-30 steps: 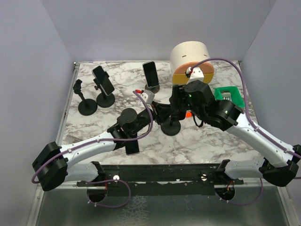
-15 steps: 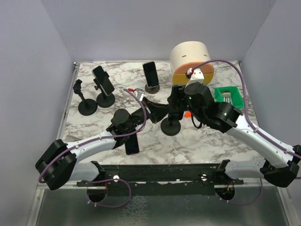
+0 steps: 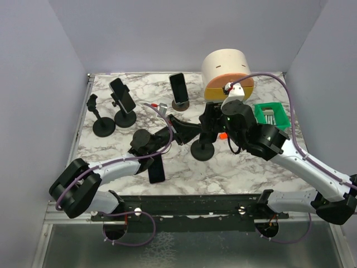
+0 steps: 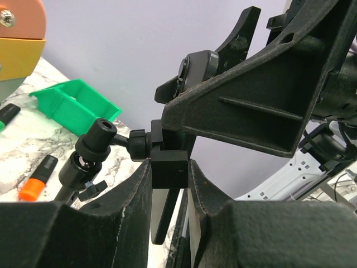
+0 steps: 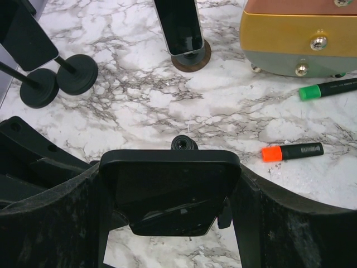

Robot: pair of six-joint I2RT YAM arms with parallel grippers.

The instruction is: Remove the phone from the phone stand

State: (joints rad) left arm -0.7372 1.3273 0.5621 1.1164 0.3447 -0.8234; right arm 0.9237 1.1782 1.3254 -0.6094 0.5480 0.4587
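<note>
Black and glossy, the round-cornered phone [image 5: 169, 184] is clenched in my right end effector [image 5: 169, 195]; my left end effector [image 4: 170, 190] grips the phone stand [image 4: 167, 164] at its matte square block.

The left arm [image 3: 111, 166] is folding up, its shoulder end sliding in along the near edge of the surface [image 3: 245, 170]. The left gripper [image 4: 170, 173] is twisting, its white-and-red connector [image 3: 158, 106] swinging left and farther back. The right arm [image 3: 290, 153] is easing slightly right and nearer.
</note>
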